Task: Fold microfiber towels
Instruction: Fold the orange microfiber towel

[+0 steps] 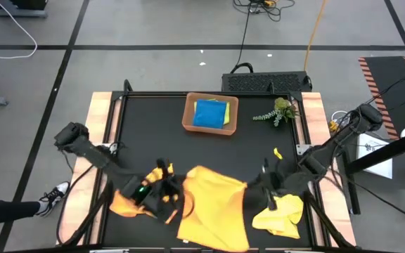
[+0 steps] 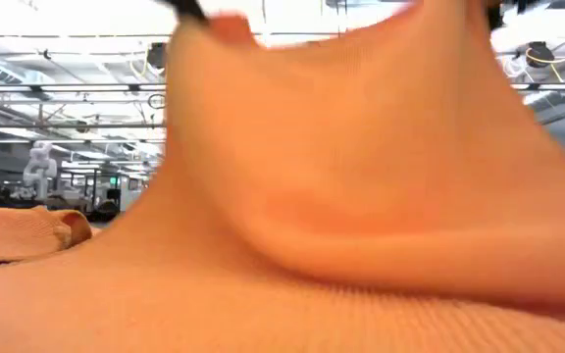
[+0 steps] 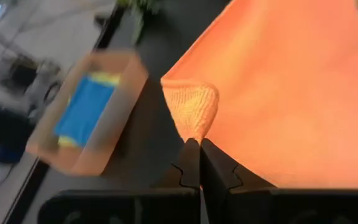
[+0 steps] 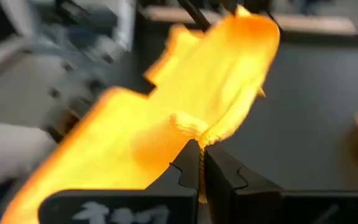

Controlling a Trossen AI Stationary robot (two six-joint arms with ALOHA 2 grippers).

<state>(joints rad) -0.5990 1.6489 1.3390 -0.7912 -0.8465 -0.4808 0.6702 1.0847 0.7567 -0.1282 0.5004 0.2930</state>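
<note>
The brown tray [image 1: 210, 114] at the far middle of the black surface [image 1: 153, 133] holds a folded blue towel [image 1: 211, 113] over a yellow one. My left claw [image 3: 199, 163] is clamped on one corner of the orange towel [image 1: 213, 204], my right claw [image 4: 201, 167] on another. The cloth hangs stretched between them at the near edge, long axis running front to back. A crumpled yellow towel [image 1: 281, 214] lies near my right claw.

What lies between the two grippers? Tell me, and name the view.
The orange towel spans the gap between the left gripper and right gripper, each shut on a corner of it, seen in the high view.
</note>
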